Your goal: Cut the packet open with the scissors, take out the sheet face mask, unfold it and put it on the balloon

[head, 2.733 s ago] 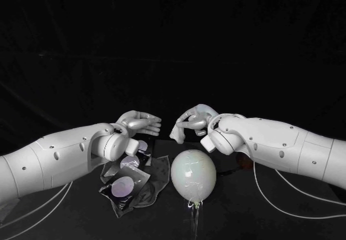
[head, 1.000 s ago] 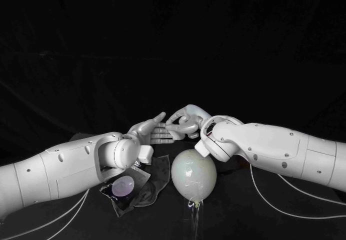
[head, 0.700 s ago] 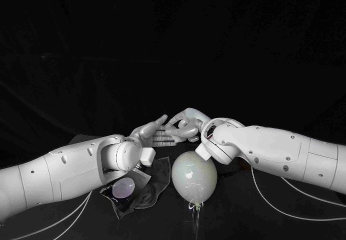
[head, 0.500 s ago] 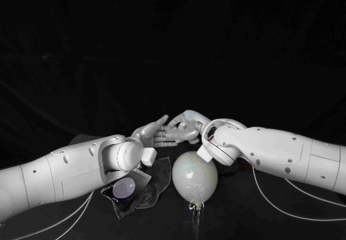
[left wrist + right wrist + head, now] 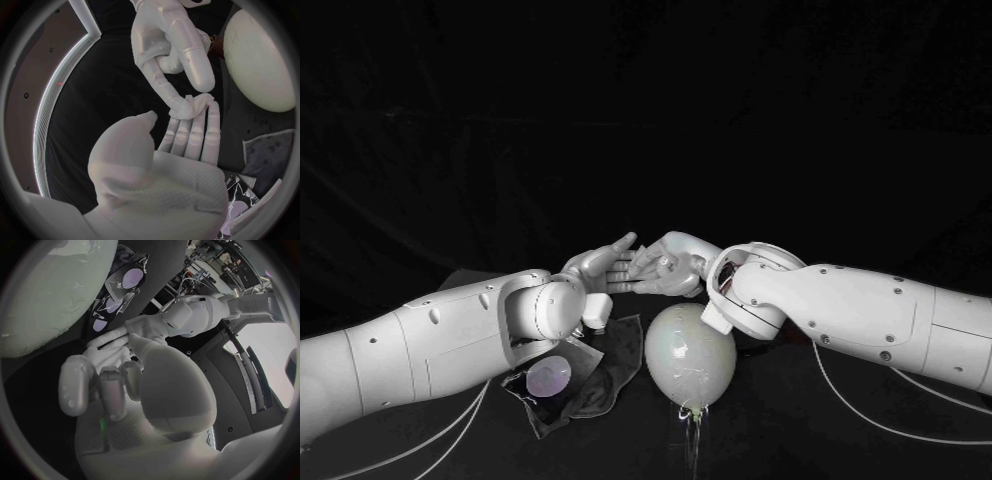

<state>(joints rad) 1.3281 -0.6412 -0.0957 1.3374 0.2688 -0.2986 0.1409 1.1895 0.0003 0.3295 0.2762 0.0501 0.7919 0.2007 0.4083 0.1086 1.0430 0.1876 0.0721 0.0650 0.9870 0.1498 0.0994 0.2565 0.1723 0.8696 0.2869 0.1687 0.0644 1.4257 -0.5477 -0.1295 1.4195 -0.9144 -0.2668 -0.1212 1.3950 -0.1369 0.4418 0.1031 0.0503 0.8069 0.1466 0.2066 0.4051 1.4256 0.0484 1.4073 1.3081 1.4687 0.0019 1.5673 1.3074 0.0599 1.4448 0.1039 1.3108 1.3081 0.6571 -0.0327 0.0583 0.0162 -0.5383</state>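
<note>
Left wrist view: right hand is pinching, seemingly, the crumpled sheet face mask, touching left hand's flat, open fingertips.

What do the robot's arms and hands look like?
The left arm and right arm are smooth, rounded white shells with small dark dots. Thin white cables trail beneath them. The left hand and right hand are light grey.

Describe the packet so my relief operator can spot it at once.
Find the pale, egg-shaped balloon at the middle of the black table. Beside it, on the robot's left and partly under the left arm, lies the packet: flat, dark and crumpled, with a pale round patch.
</note>
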